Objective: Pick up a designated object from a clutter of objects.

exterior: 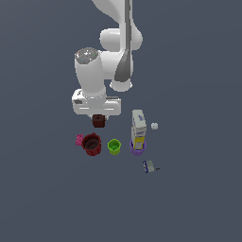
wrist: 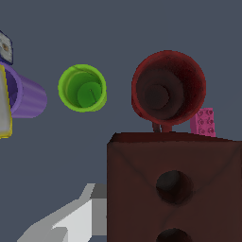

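The designated object [exterior: 98,121] is a dark reddish-brown boxy block, and it fills the near part of the wrist view [wrist: 172,189] with round holes in its face. My gripper [exterior: 98,117] points straight down and is shut on it; one pale finger [wrist: 71,222] shows beside the block. The rest of the clutter of objects lies just past it: a dark red mug [exterior: 91,144] [wrist: 168,87], a pink piece [exterior: 79,140] [wrist: 204,122] and a green cup [exterior: 114,146] [wrist: 82,88]. I cannot tell whether the block touches the floor.
On the exterior view's right, a purple cup [exterior: 137,147] [wrist: 26,97] lies against a white-yellow carton [exterior: 138,126]. A tiny white ball [exterior: 154,125] sits beside the carton. A small blue-grey item [exterior: 149,166] lies nearer the front. The floor is plain dark grey.
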You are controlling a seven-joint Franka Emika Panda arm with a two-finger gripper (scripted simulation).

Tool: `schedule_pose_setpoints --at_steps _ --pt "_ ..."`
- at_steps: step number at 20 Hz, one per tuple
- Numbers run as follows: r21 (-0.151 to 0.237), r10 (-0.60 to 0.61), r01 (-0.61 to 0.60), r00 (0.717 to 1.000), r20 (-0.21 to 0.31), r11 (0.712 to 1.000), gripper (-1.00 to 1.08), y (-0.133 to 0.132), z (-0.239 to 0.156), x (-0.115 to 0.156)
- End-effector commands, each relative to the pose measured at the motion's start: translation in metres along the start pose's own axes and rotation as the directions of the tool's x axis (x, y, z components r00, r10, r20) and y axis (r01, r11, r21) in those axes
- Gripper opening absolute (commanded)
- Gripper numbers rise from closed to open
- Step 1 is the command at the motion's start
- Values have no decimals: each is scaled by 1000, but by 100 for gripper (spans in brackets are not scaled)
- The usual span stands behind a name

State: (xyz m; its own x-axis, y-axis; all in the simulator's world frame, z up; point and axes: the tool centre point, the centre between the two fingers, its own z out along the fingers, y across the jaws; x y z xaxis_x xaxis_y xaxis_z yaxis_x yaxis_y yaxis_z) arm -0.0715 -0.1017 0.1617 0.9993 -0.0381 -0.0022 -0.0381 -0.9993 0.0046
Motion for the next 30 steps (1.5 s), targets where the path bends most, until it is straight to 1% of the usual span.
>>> schedule_pose_setpoints --at_steps 1,16,30 --pt "-1 1 -1 1000 -1 1000 -100 -9 -22 12" --pt "1 -1 1 1000 -1 1000 -100 -66 -146 82" --pt "4 -2 2 1000 -2 1000 -100 -104 -230 134"
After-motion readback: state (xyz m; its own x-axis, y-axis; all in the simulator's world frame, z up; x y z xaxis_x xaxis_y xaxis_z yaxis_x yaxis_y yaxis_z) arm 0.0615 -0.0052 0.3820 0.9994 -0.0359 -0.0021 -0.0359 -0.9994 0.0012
